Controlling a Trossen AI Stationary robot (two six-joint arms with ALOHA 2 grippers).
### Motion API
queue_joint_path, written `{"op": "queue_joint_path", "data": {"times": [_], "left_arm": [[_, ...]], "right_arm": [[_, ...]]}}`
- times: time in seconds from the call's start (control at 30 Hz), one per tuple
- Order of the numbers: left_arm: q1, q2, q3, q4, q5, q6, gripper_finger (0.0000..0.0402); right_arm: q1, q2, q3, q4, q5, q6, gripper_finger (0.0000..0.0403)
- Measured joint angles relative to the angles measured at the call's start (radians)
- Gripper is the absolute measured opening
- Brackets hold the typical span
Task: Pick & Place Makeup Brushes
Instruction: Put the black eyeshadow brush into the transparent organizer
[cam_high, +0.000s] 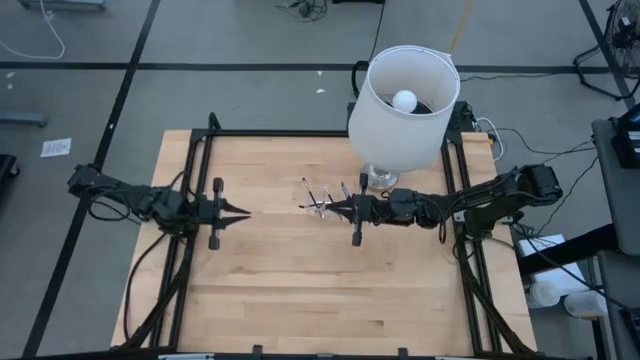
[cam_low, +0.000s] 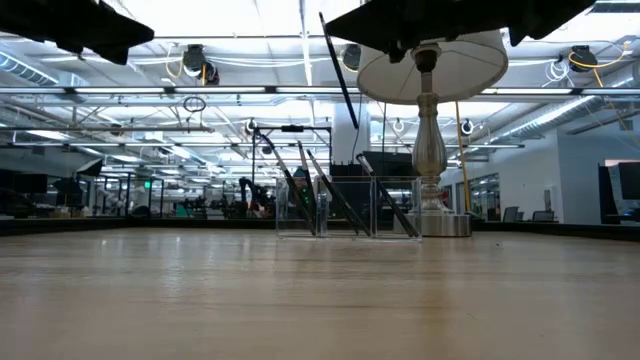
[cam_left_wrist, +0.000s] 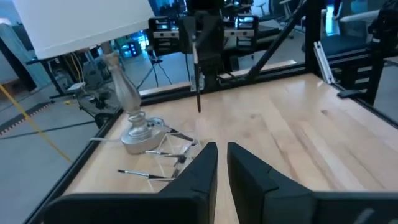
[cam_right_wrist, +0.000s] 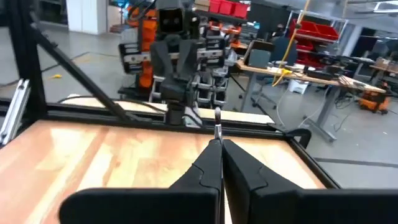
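1. Closest to the lens, left gripper (cam_left_wrist: 222, 148): dark fingers parted by a narrow slit, nothing between them; hovering above the table (cam_low: 200, 300), left of centre, tips pointing toward the other arm.
2. Right gripper (cam_right_wrist: 219, 144): pinched tight on one makeup brush (cam_left_wrist: 198, 93); hanging down from the fingers, lower end clear of the wood. Only a short pale stub of it visible past the fingertips in the right wrist view.
3. Just under and beside that gripper, near mid-table: remaining makeup brushes (cam_low: 310, 190), leaning at slants inside a clear holder (cam_low: 395, 205). Exact count hard to make out; holder walls nearly invisible from above.
4. Touching or just behind the holder, cannot tell which: lamp (cam_low: 430, 140), silver base, white shade hiding no part of the right arm in the high view.
5. Low view: both arms cut off, mere dark shapes at the upper edge.
6. Beyond the table, on the floor: paper (cam_high: 55, 147), print too small to read.
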Motion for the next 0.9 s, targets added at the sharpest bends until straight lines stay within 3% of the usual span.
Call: {"op": "queue_joint_path", "data": {"times": [0.3,0.47,0.67,0.9], "left_arm": [[0.000,-0.011,0.000,-0.047,0.014,0.010,0.0046],[0.000,-0.011,0.000,-0.048,0.036,0.013,0.0046],[0.000,-0.011,0.000,-0.047,0.036,0.016,0.0046],[0.000,-0.011,0.000,-0.053,0.036,0.001,0.0046]], "right_arm": [[-0.021,0.057,0.001,0.111,0.000,0.004,0.0000],[-0.049,0.135,0.000,0.191,-0.078,-0.021,0.0000],[-0.100,0.220,0.000,0.262,-0.073,0.010,0.0000],[-0.102,0.260,0.000,0.352,0.079,-0.019,0.0000]]}}
